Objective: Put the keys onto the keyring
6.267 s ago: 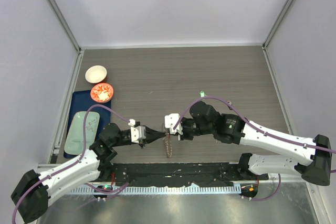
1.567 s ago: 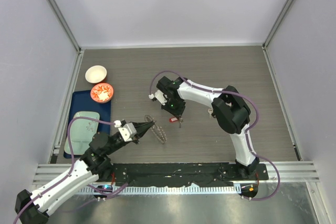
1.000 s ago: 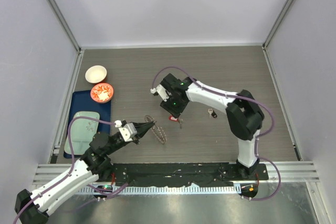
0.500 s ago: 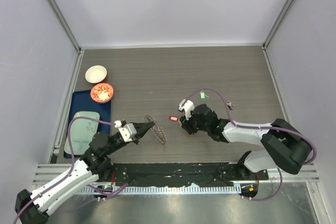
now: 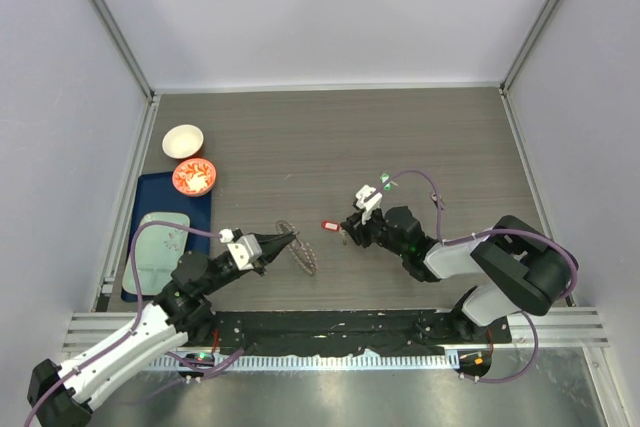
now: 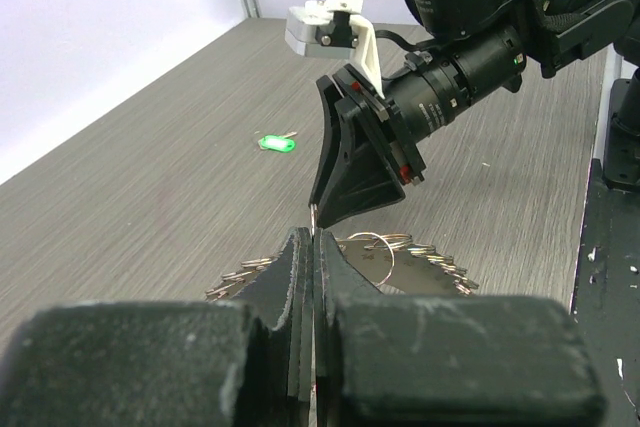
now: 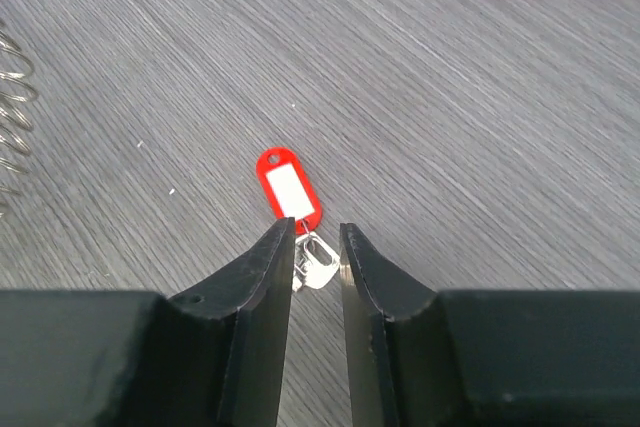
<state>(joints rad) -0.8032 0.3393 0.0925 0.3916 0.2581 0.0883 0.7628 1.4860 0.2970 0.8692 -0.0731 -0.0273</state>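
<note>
Above the table (image 5: 450,127), left hand (image 6: 312,247) pinches keyring (image 6: 432,259); right hand (image 7: 318,234), parted, straddles white-labelled red key (image 7: 288,185).

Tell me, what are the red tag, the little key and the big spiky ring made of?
Red tag: looks like glossy plastic, with a white label window.
Little key: seems to be shiny silvery metal; it glints.
Big ring: probably grey metal, its jagged edge catching light.
</note>
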